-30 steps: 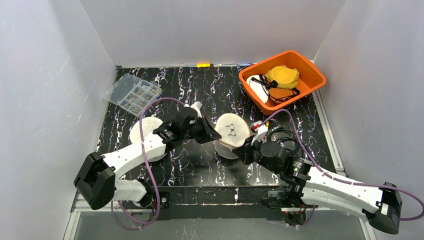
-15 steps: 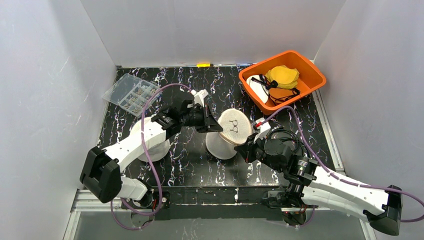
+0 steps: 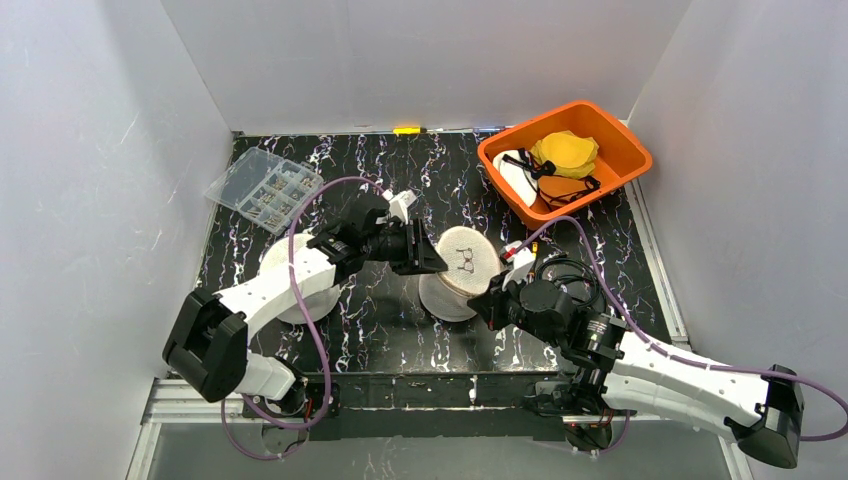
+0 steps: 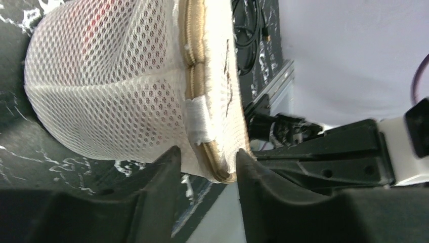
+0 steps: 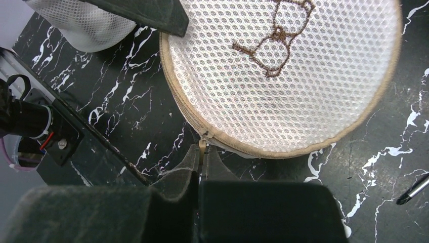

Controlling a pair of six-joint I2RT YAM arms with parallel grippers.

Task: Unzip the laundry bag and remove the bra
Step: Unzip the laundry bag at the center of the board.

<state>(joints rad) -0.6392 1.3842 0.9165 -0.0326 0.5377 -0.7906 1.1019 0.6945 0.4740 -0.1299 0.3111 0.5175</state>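
Now the left end effector (image 4: 205, 154) has loosened around the laundry bag (image 4: 101, 91).

A robotics lab test cell: plain white panel walls (image 3: 420, 60) box in a black, white-veined marble-pattern desk (image 3: 385, 322). A white jointed left robot arm (image 3: 270, 295) and its right twin (image 3: 680, 375) mount by a silver aluminium rail (image 3: 420, 412). A clear plastic compartment box of small parts (image 3: 263, 188) sits on the desk.

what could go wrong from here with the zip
The left pincer stands open around the rim of the laundry bag, so the bag is not clamped and may just slide along when pulled. The right pincer is shut on only the thin zipper pull, which might slip out.
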